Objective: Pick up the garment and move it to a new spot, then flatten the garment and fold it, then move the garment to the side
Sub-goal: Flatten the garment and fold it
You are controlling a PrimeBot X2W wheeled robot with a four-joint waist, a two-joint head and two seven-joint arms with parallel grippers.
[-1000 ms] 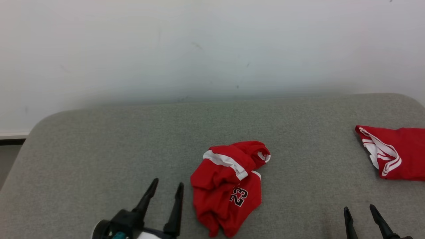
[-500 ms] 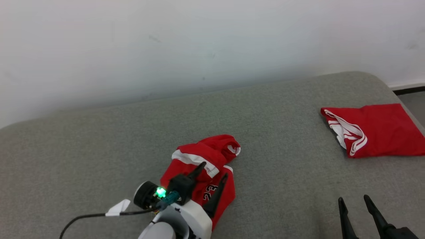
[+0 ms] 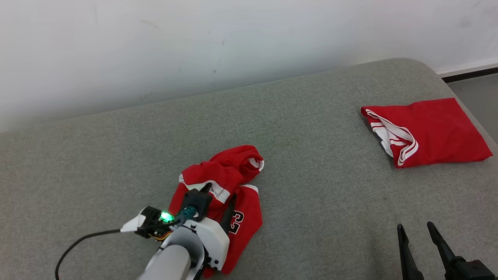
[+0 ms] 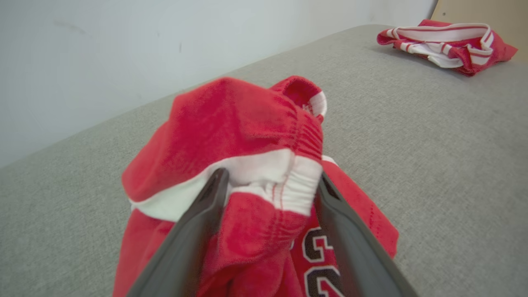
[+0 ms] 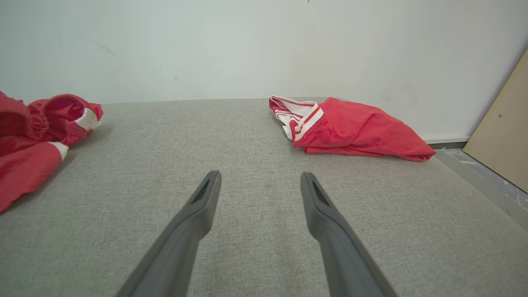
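Note:
The garment [image 3: 229,175], crumpled red shorts with a white band and the number 23, lies on the grey padded surface [image 3: 311,128] left of centre. My left gripper [image 3: 220,192] is over its near part, open, fingers straddling a bunched fold. In the left wrist view the garment [image 4: 231,123] bulges up between the two fingers, whose tips sit on either side of the white waistband, and the left gripper [image 4: 272,175] is spread wide. My right gripper [image 3: 414,226] hovers open and empty at the lower right, and the right wrist view shows the right gripper [image 5: 260,174] above bare surface.
A second red garment [image 3: 428,130], folded, lies at the far right near the surface's rounded corner, seen too as the folded garment [image 5: 350,128]. A white wall runs behind. A wooden board [image 5: 503,136] leans past the right edge, over grey floor [image 3: 474,89].
The camera has swung, shifting the scene left. My left gripper went from beside the garment's left edge to over it, fingers now straddling the waistband. The right gripper shifted a little.

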